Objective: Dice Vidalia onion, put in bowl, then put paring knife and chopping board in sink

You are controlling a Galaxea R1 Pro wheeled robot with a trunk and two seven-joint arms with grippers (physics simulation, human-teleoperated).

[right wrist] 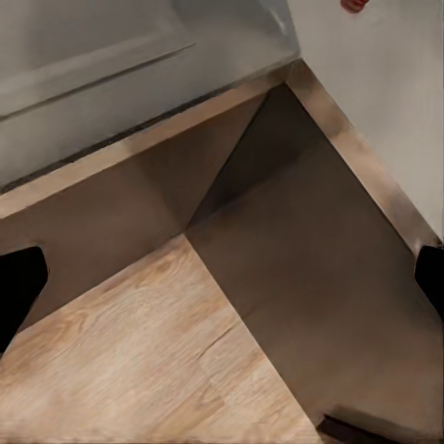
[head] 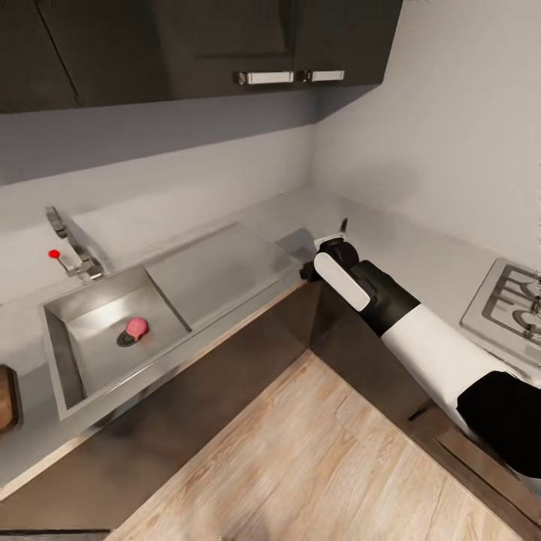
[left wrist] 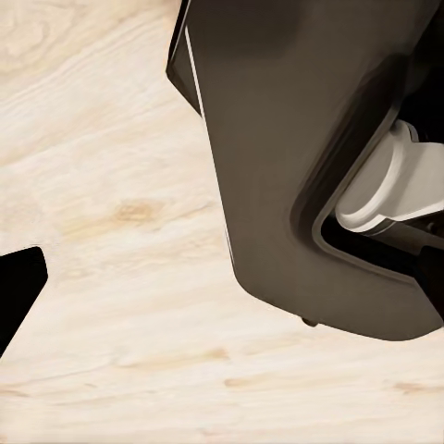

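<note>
at the far left edge of the head view a sliver of the brown board (head: 6, 397) is seen on the countertop (head: 30, 451), just beside the sink (head: 71, 368). behind the basin the tap (head: 74, 252) stands with its red dot to its left. the onion (head: 137, 327) is found on the basin floor, touching the round drain (head: 126, 340). to the right of the basin the flat drainboard (head: 214, 267) is laid out toward the corner where the two runs of countertop meet. further right the right arm (head: 391, 308) is stretched over the corner, and a small dark point sticks up past its wrist; whether anything is gripped there cannot be told from the head view. in the right wrist view two dark fingertips (right wrist: 18, 287) are seen at opposite edges, spread wide with nothing between them, above the cabinet fronts (right wrist: 277, 268) and wood floor (right wrist: 120, 361); a bit of red (right wrist: 353, 5) is cut off at the frame edge on the countertop. at the far right a hob (head: 511, 300) is set in the countertop. in the left wrist view one dark fingertip (left wrist: 17, 291) is shown over pale floor beside the robot's dark body (left wrist: 287, 139); the state of the left gripper cannot be told.
</note>
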